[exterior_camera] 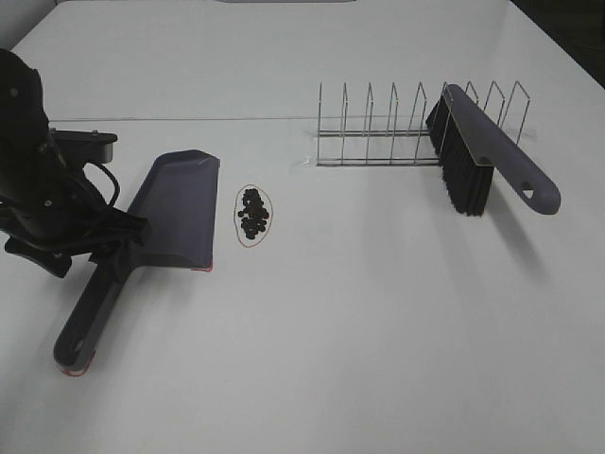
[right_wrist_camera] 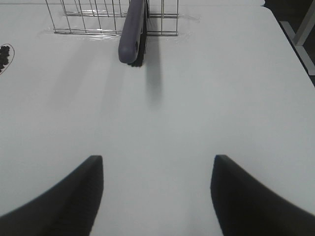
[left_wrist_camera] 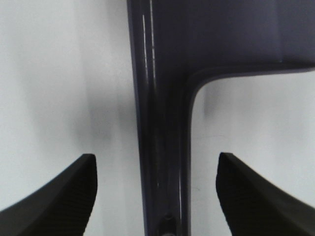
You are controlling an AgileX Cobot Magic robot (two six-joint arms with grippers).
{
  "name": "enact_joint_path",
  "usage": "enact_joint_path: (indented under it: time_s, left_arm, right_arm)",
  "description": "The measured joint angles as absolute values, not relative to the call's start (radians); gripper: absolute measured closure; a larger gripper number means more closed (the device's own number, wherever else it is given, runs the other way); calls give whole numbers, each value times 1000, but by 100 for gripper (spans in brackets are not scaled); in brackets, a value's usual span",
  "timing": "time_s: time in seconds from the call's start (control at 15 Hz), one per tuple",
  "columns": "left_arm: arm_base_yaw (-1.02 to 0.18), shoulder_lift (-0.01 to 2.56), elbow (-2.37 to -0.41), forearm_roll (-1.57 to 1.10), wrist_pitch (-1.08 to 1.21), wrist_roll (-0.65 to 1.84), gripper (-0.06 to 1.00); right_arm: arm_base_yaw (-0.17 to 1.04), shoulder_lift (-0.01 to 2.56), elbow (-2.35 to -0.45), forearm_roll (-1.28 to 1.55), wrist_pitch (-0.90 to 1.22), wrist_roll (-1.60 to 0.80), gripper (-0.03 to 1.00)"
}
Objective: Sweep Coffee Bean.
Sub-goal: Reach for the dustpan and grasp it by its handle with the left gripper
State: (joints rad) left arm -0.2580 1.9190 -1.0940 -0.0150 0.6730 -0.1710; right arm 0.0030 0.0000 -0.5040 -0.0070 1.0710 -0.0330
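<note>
A small heap of coffee beans (exterior_camera: 253, 214) lies on the white table inside a thin red string loop, and also shows at the edge of the right wrist view as coffee beans (right_wrist_camera: 4, 56). Just left of it lies the purple dustpan (exterior_camera: 175, 208), its handle pointing toward the front left. My left gripper (exterior_camera: 112, 244) straddles that handle. In the left wrist view the left gripper (left_wrist_camera: 156, 157) is open, with a gap on each side of the dustpan handle (left_wrist_camera: 160, 147). My right gripper (right_wrist_camera: 158, 160) stands open over bare table, holding nothing.
A purple brush (exterior_camera: 482, 156) with black bristles leans in a wire rack (exterior_camera: 378, 132) at the back right; the right wrist view shows the same brush (right_wrist_camera: 133, 29) and rack (right_wrist_camera: 83, 19) far ahead. The table's right edge (right_wrist_camera: 290, 44) is near.
</note>
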Motion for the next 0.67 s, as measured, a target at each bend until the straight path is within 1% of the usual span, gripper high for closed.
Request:
enact_joint_path:
  time_s: [0.67]
  left_arm:
    - [-258, 2011, -1095, -15, 542, -165, 30]
  right_arm:
    - [3, 0, -504, -6, 1071, -33, 36]
